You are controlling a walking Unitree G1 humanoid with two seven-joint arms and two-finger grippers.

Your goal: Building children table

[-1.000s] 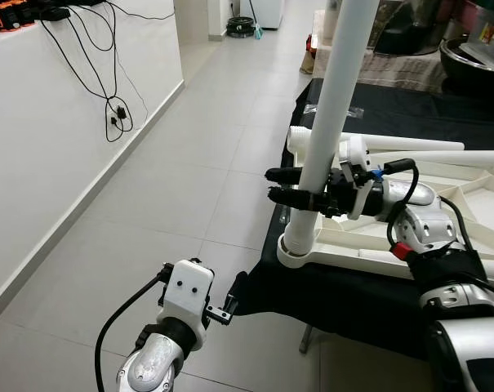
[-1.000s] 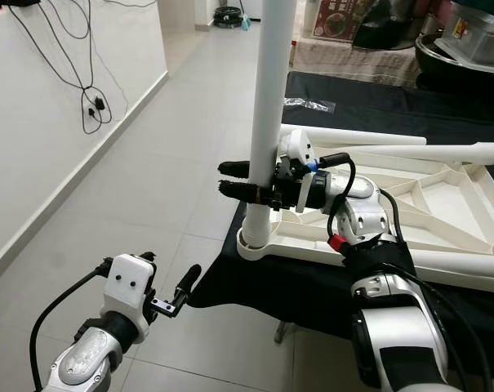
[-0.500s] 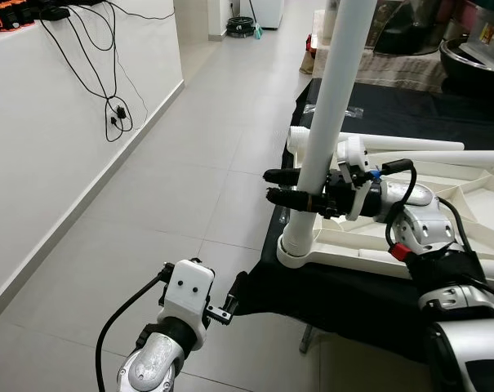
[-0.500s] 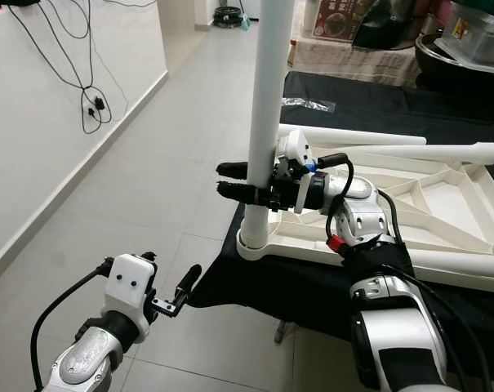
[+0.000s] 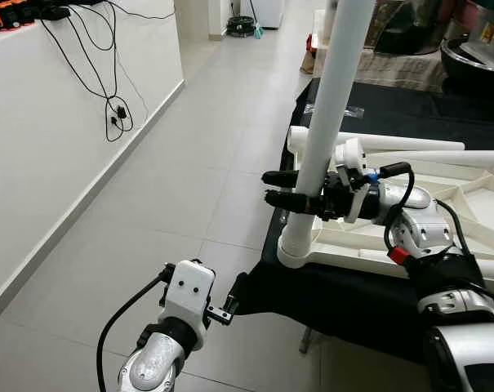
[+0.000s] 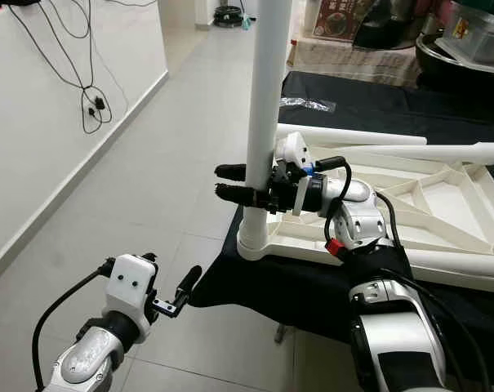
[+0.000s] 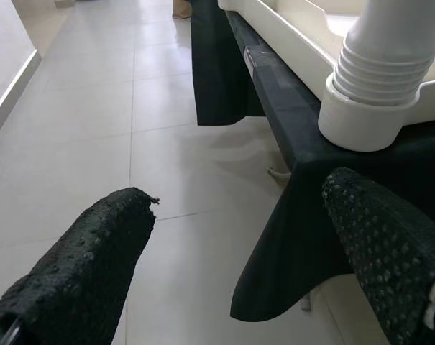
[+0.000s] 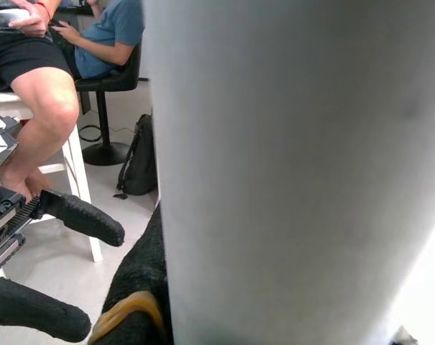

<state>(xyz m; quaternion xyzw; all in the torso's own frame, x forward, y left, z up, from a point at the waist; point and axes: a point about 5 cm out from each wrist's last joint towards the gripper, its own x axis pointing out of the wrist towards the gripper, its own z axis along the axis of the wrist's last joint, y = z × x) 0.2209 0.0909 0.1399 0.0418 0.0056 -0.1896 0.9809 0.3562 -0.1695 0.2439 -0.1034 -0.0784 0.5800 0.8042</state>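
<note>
White plastic tabletop (image 6: 442, 208) lies upside down on the black-covered surface, ribbed underside facing up. One white tubular leg (image 5: 328, 122) stands upright in the round corner socket (image 5: 300, 251) at the near-left corner, ridged at its base and leaning slightly. Two further white legs (image 6: 369, 137) (image 6: 430, 153) lie on their sides along the far edge of the tabletop, close together. A fourth leg (image 6: 459, 269) lies along the near edge
</note>
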